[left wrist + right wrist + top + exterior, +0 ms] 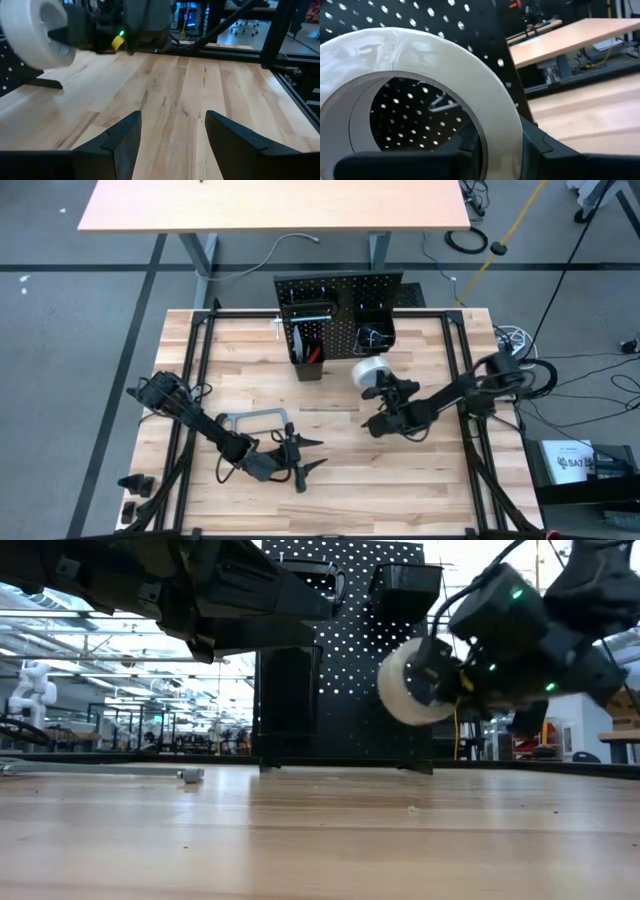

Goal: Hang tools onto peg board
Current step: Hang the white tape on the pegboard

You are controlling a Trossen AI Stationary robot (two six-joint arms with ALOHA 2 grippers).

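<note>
Tape roll held up at the peg board (338,298)
The right gripper (384,383) pinched the white tape roll (370,372); the left gripper (305,452) hung spread, empty.

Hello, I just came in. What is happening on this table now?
The right gripper holds a white tape roll above the tabletop, close in front of the black peg board, apparently to hang it there. The left gripper waits with open jaws near the front of the table, holding nothing. A grey hacksaw lies on the wood beside the left arm. Two black bins on the board already hold some tools.
</note>
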